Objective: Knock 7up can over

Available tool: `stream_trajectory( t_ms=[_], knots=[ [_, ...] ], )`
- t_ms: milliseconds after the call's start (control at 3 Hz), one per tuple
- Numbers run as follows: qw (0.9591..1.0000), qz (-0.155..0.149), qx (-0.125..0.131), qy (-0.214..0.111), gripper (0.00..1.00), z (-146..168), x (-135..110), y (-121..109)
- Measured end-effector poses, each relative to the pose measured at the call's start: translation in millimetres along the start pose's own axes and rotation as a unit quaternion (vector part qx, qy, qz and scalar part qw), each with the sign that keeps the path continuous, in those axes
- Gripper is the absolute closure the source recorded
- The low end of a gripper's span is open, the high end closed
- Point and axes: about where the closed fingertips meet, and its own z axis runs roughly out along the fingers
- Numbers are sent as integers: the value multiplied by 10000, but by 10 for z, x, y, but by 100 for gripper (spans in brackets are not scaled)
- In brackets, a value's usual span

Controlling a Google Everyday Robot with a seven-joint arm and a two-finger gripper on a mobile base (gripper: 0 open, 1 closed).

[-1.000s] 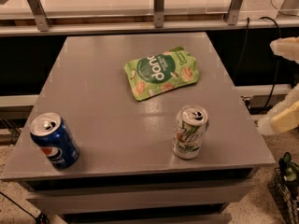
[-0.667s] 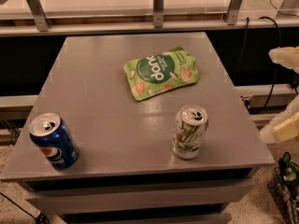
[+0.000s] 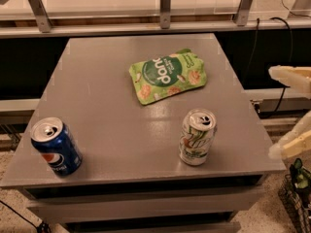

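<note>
We see the 7up can [image 3: 197,137] standing up straight near the front edge of the grey worktop [image 3: 107,96], a bit to the right. It has not been knocked over yet. Our gripper [image 3: 273,111] is off the right side of the worktop, near the can but not touching it. Its two pale fingers [image 3: 291,77] are spread wide apart, and they hold nothing. So we think we are at the step of reaching in toward the can.

Next, we think the gripper needs to slide left and push the can high up on its side, so it tips. We should stay away from the green snack bag [image 3: 168,75] behind the can. The blue can [image 3: 56,146] is far off at the front left corner.
</note>
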Motion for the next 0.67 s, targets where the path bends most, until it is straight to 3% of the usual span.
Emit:
stream_trajectory(
  t_ms=[333,667],
  knots=[
    [9993,-136,-110,-323,0,179,99,23],
    [9982,-76,-230,-552,0,373,195,70]
  ],
)
